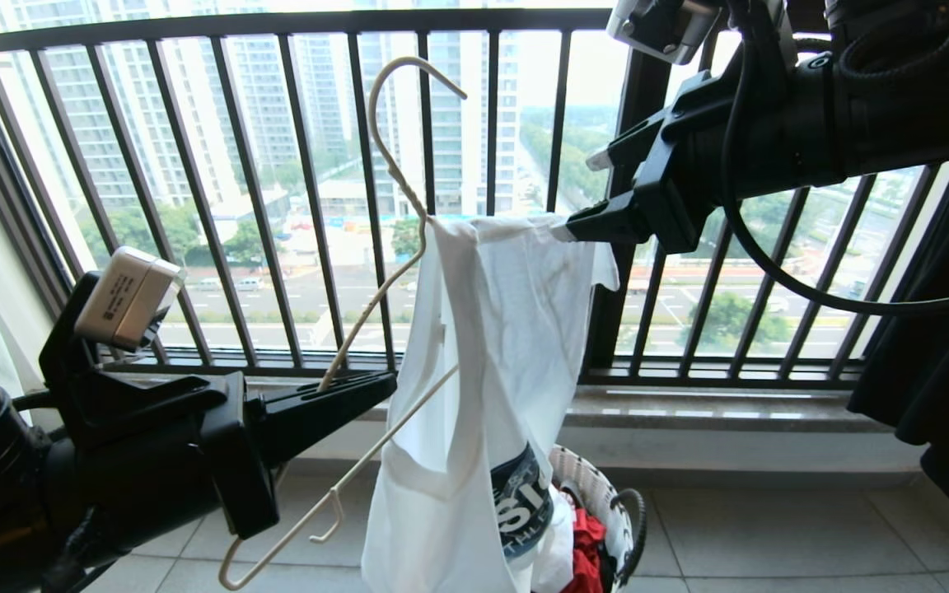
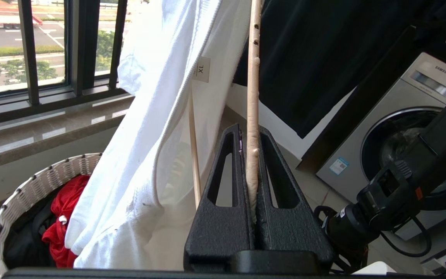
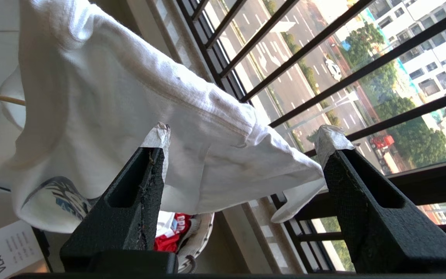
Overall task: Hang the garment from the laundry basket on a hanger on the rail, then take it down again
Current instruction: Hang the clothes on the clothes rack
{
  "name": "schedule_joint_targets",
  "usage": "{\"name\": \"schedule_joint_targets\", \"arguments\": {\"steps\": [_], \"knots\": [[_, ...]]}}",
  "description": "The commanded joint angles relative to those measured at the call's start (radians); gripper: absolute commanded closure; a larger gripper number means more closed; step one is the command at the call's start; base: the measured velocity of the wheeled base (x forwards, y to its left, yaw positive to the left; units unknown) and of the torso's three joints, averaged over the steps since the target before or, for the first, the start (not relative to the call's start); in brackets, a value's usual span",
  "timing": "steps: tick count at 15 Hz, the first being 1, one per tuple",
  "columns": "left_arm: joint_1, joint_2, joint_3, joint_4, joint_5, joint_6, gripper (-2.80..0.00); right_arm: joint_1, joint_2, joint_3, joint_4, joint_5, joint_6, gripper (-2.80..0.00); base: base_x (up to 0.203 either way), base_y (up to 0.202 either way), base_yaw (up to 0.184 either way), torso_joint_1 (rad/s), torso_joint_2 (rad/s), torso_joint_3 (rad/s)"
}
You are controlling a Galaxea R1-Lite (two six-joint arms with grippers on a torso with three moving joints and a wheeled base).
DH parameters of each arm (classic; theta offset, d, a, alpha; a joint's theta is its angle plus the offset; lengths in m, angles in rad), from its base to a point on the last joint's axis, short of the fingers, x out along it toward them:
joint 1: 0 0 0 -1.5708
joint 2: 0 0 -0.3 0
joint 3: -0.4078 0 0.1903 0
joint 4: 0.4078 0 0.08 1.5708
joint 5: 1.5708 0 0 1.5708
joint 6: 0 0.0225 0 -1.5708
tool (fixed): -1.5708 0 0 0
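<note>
**A:** Garment (image 1: 491, 346) hung off the hanger (image 1: 396, 247), one shoulder threaded on, rest drooping down to the laundry basket (image 1: 598, 486) on the floor. Head view gave the overall layout: left gripper (image 1: 376, 385) low on the left, right gripper (image 1: 586, 218) up at the top edge of the shirt.

**B:** Left wrist view (image 2: 251, 143) was clearer on the grip, tho. Jaws pressed together on the hanger wire (image 2: 252, 97), nothing else between them. Also caught the size tag inside the garment (image 2: 161, 116), and a washing machine (image 2: 412, 128) behind, which the head cam missed.

**A:** And the right one?

**B:** Right wrist view (image 3: 242, 143) had its fingers (image 3: 141, 186) spread wide, shirt fabric (image 3: 168, 116) lying between them, w/ a sleeve corner by the far tip. Whether cloth actually touched a pad, hard to say from that angle.

**A:** Head view suggested the tips sat right at the fabric edge, prob just brushing it.

**B:** Basket showed in all three; red cloth (image 2: 62, 217) inside, plainest from the left wrist. Window railing (image 1: 277, 165) behind everything.
</note>
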Motion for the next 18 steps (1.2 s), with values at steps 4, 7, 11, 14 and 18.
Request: {"name": "schedule_joint_targets", "arguments": {"steps": [4,7,11,14,18], "knots": [[0.011,-0.044,0.026,0.002,-0.082,-0.005,0.0,0.005,0.003,0.004,0.053,0.121,-0.08,-2.8,0.0,0.0,0.0,0.0,0.0,0.0],[0.01,-0.073,0.031,0.003,-0.09,-0.004,0.0,0.034,-0.018,0.007,0.167,0.162,-0.097,-2.8,0.0,0.0,0.0,0.0,0.0,0.0],[0.009,-0.08,0.041,0.006,-0.152,-0.007,0.0,0.067,-0.018,0.009,0.191,0.199,-0.103,-2.8,0.0,0.0,0.0,0.0,0.0,0.0],[0.009,-0.076,0.047,0.007,-0.177,-0.009,0.0,0.098,0.009,0.003,0.176,0.206,-0.111,-2.8,0.0,0.0,0.0,0.0,0.0,0.0],[0.009,-0.08,0.047,0.007,-0.179,-0.009,0.0,0.102,0.047,0.003,0.066,0.224,-0.111,-2.8,0.0,0.0,0.0,0.0,0.0,0.0]]}}
